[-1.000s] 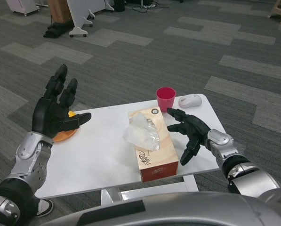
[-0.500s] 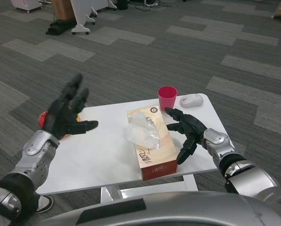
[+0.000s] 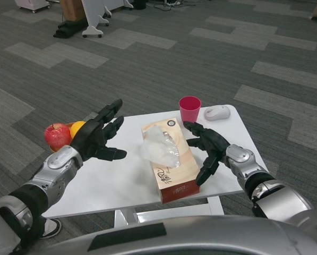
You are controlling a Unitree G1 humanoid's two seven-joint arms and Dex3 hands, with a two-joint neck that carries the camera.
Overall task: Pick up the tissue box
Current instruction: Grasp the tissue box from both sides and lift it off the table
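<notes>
Tissue box (image 3: 169, 166), an oblong carton printed in wood grain with a red front end, lay lengthwise near the middle of the white table (image 3: 121, 183), a clear-wrapped tuft of tissue (image 3: 160, 149) rising from its top opening. Right hand (image 3: 207, 149) was spread wide and held nothing, hovering just beside the box's right flank with its palm turned toward the carton; whether any fingertip touched the side cannot be told. Left hand (image 3: 99, 139) was likewise wide and empty, fingers fanned, raised over the table's left part and well apart from the box. Behind the left hand, at the table's left edge, a red apple (image 3: 58, 135) sat touching an orange (image 3: 77, 128). A pink plastic cup (image 3: 189, 109) stood upright at the far edge, just beyond the box's far end, with a white computer mouse (image 3: 216, 112) beside it at the far right corner. Grey patterned carpet (image 3: 254, 53) surrounded the table
</notes>
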